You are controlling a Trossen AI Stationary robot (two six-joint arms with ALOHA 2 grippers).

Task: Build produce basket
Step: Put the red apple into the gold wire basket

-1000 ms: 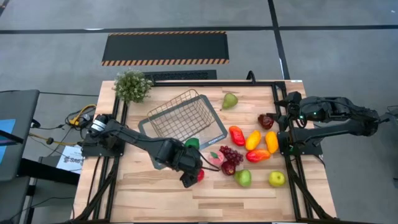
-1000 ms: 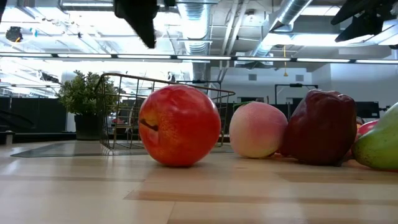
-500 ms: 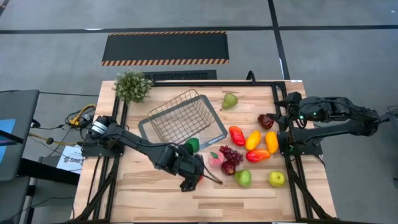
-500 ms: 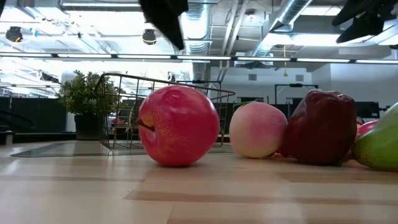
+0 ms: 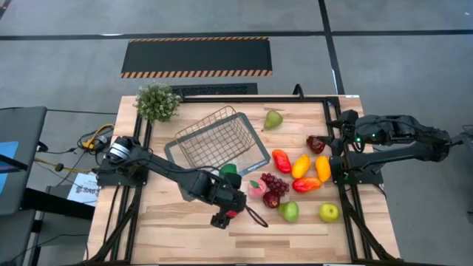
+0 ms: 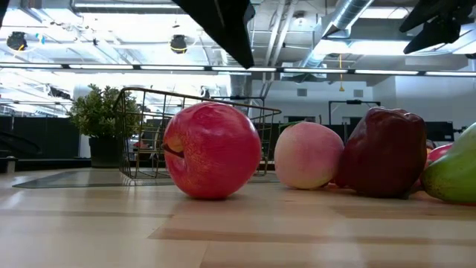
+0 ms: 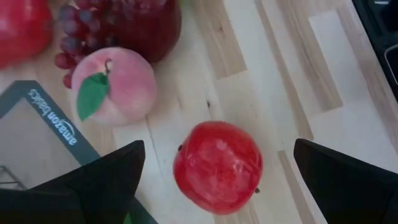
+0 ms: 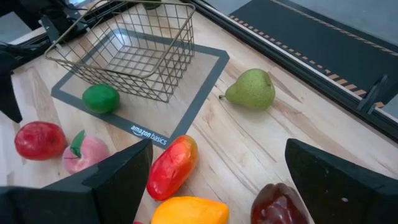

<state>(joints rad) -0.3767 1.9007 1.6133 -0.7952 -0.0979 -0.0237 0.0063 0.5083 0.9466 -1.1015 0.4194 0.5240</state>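
A lab or workshop — exposed ceiling ducts [image 6: 349,22], strip lights, grey floor with hazard-striped mat [image 5: 196,57].

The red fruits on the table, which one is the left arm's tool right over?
The red apple, lying alone on bare wood between the open left tool's fingers. The peach and the dark red apple sit off to one side, next to the grapes.

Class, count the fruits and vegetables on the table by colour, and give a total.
red or dark red pieces: 5
green or yellow-green pieces: 4
orange-yellow pieces: 2
pink peach: 1
purple grapes: 1
Total: 13
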